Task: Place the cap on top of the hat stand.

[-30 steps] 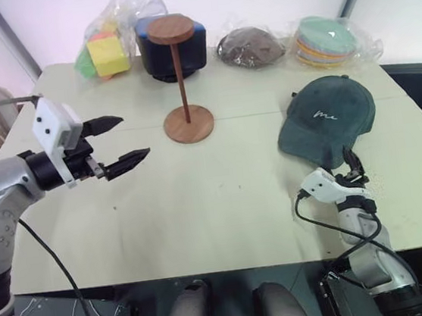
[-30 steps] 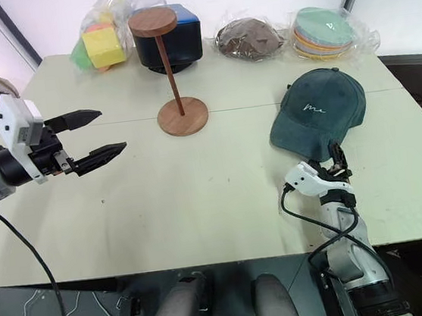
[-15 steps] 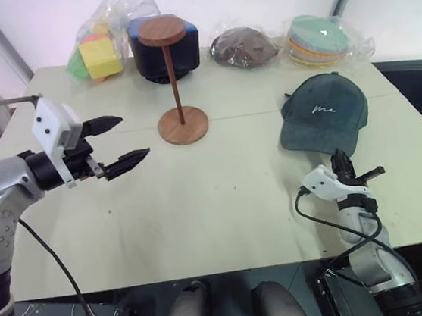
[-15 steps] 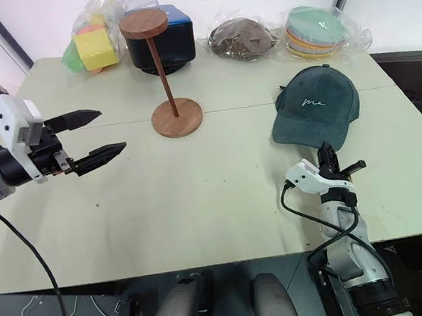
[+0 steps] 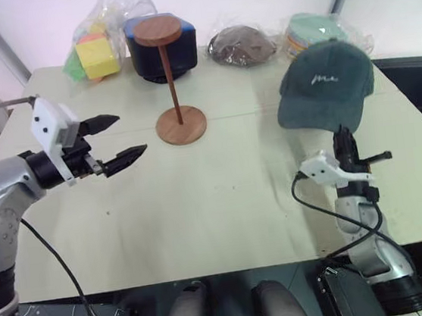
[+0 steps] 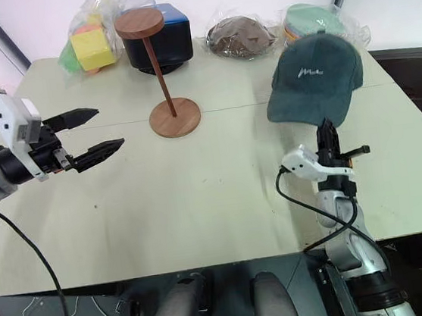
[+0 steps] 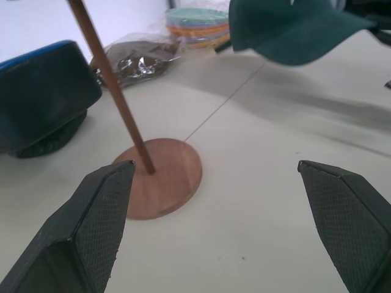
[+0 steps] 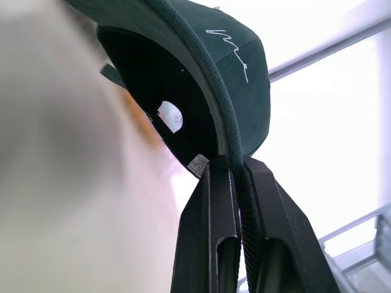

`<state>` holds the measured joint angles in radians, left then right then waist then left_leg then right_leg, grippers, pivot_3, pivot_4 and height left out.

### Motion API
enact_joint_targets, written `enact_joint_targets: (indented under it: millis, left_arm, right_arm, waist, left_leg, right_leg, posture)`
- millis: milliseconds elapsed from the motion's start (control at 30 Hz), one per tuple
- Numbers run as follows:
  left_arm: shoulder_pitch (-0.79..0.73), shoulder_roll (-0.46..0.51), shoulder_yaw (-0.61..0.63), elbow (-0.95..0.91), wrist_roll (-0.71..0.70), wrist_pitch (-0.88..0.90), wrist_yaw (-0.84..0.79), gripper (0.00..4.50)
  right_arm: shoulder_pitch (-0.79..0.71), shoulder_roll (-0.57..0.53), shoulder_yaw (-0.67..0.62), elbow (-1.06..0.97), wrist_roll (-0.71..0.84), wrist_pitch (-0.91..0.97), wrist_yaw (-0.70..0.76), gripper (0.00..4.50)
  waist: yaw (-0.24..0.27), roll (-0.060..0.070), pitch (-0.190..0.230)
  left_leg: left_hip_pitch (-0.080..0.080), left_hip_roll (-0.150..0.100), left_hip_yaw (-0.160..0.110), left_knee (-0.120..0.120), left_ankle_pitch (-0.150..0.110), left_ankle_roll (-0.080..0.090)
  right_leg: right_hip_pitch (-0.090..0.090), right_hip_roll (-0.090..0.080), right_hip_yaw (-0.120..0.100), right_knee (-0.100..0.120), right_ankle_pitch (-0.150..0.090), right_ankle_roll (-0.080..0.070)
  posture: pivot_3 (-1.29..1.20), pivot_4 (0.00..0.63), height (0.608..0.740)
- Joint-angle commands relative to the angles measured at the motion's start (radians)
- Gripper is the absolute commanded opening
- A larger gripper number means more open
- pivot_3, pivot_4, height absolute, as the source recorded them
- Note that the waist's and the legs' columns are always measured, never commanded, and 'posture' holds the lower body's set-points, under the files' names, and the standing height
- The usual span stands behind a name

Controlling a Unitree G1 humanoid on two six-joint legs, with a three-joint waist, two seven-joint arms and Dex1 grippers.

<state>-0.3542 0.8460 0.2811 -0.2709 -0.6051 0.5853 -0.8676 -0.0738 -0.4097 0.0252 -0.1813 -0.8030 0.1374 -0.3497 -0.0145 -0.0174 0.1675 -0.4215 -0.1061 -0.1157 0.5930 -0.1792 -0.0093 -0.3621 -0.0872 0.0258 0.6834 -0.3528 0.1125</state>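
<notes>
Near the table's (image 5: 224, 202) front right edge, our right gripper (image 5: 342, 139) pinches the brim of the dark teal-green suede cap (image 5: 326, 84), lifted off the table beyond the fingertips. Our left gripper (image 5: 117, 138) hangs wide open, empty, near the left edge. Farther back stands the brown wooden hat stand (image 5: 173, 82).

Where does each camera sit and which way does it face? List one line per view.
Left eye: on the head, looking down over the table; both arms show.
Right eye: beside it, same scene.
Left wrist: faces the hat stand between the open left gripper fingers.
Right wrist: looks up along the right gripper, shut on the cap brim.
Shared: cap and stand appear in head views too.
</notes>
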Motion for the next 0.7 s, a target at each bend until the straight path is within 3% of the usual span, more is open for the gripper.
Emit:
enact_joint_targets:
  millis: [33,333,700]
  left_arm:
    - [-0.002,-0.032,-0.003,0.038,0.023,-0.046,0.016,4.5]
    - [-0.063,-0.167,-0.07,0.241,0.102,-0.153,0.047,4.5]
    - [-0.107,-0.293,-0.129,0.425,0.185,-0.261,0.047,4.5]
  right_arm:
    - [-0.065,0.024,-0.009,-0.089,-0.012,0.018,0.015,0.03]
    - [-0.3,0.126,0.064,-0.121,0.031,0.033,0.134,0.03]
    - [-0.465,0.192,0.138,-0.035,0.016,-0.005,0.134,0.03]
  waist:
    - [0.0,0.0,0.0]
    - [-0.001,0.0,0.0]
    - [-0.004,0.0,0.0]
  left_leg:
    - [0.0,0.0,0.0,0.0,0.0,0.0]
    - [0.0,0.0,0.0,0.0,0.001,-0.001]
    - [-0.005,0.0,0.0,0.0,0.004,-0.007]
  right_leg:
    - [0.0,0.0,0.0,0.0,0.0,0.0]
    - [-0.001,0.0,0.0,0.001,0.0,0.0]
    - [-0.007,0.0,-0.001,0.002,0.0,0.0]
  posture:
    - [0.0,0.15,0.74]
    - [0.0,0.15,0.74]
    - [0.0,0.15,0.74]
